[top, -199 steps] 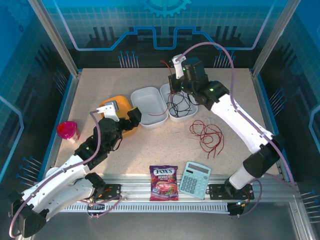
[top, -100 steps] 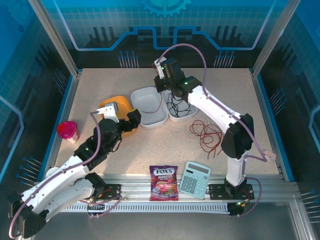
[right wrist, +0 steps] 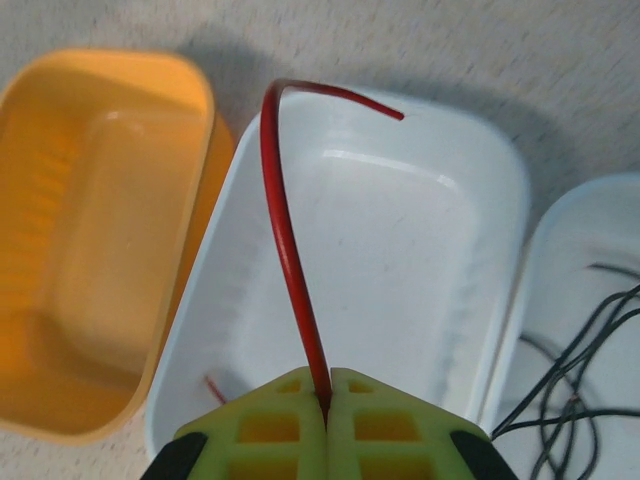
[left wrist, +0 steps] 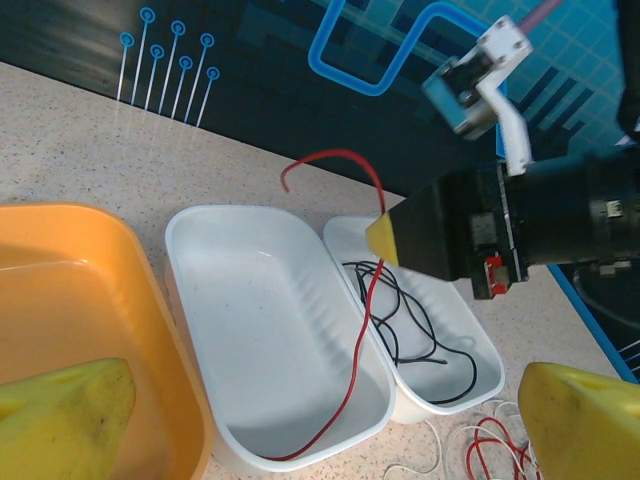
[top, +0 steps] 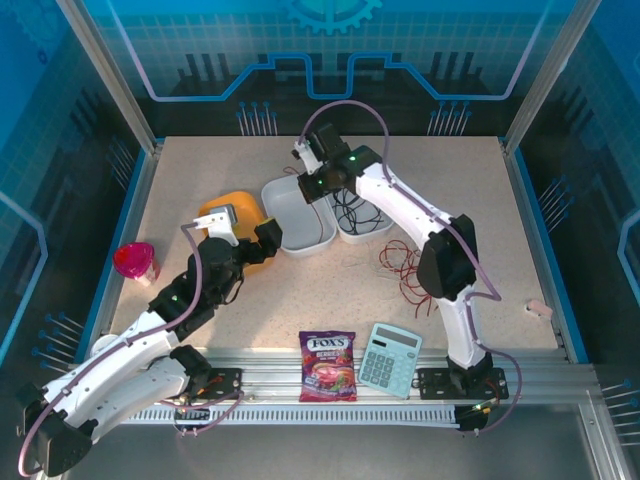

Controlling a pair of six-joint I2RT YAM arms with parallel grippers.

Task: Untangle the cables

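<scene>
With the left jaws spread, the right jaws pinch a thin red cable (right wrist: pixel 285 250) over the middle white plastic tray (right wrist: pixel 400 270), and its springy end could flop outside if released high.

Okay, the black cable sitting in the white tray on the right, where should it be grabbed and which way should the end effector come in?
Pinch the black cable where its loops overlap near the tray's middle, coming straight down from above. It lies loose on the floor of the white tray, whose raised walls would likely block a sideways approach.
</scene>
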